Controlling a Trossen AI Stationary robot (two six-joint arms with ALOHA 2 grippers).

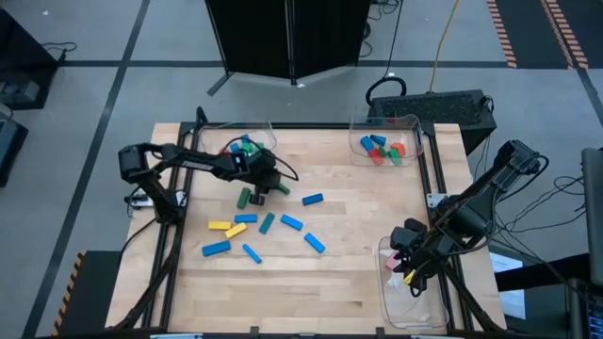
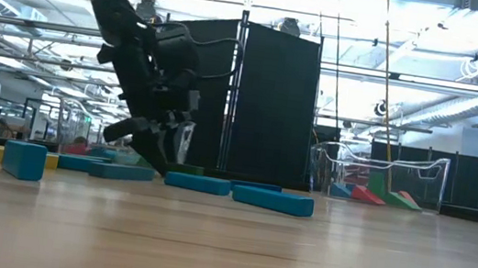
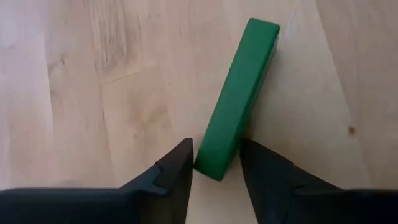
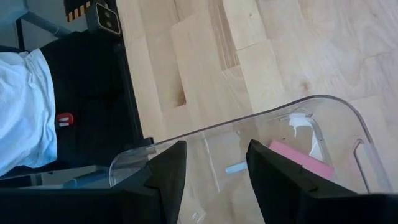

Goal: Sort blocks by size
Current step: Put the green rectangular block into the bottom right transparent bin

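Left pincer (image 3: pixel 216 163) down on the table (image 1: pixel 358 235), fingers straddling the near end of a green bar block (image 3: pixel 239 96); jaws close to its long sides but a sliver of gap shows, so not clamped yet, closing judged. Same block in the high view (image 1: pixel 257 199), lying flat just in front of the left rear tray (image 1: pixel 267 131), near the table's left-centre. Long axis runs away from the wrist camera, slightly skewed to the finger line; ends square. Looks rigid, light, smooth-painted, probably a bit slippery. Best hold: across the narrow width on the two long flat faces, nearer mid-length than this end, else it may pivot or swing when lifted. Not fragile.

Other blocks (image 1: pixel 283 223) in blue, yellow and teal scattered flat mid-table, pointing all ways. Right rear tray (image 1: pixel 415 122) holds some small ones.

Right pincer (image 4: pixel 214 165) hovers over the near-right tray (image 4: pixel 261 121), jaws apart, nothing between them; a pink block (image 4: pixel 298 160) lies inside that tray.
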